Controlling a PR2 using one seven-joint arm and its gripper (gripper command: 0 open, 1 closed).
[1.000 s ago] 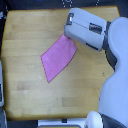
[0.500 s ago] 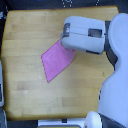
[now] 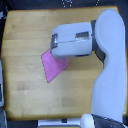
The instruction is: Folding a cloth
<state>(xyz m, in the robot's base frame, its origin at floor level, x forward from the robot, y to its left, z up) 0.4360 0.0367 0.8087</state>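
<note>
The pink-magenta cloth (image 3: 52,69) lies flat on the wooden table (image 3: 25,35), a little toward the exterior view's left of centre. Its pointed lower end shows, while its upper right part is hidden under the arm. My gripper (image 3: 54,50) reaches in from the exterior view's right and sits directly over that upper part of the cloth. Seen from above it is a white and grey block, so its fingers are hidden and I cannot tell whether they hold the fabric.
The robot's large white arm and body (image 3: 107,75) fill the exterior view's right side. A white object (image 3: 2,90) stands at the table's left edge, and dark items (image 3: 67,3) sit beyond the far edge.
The gripper has moved toward the exterior view's left and downward, now covering more of the cloth's upper part. The cloth's visible end has stayed where it was.
</note>
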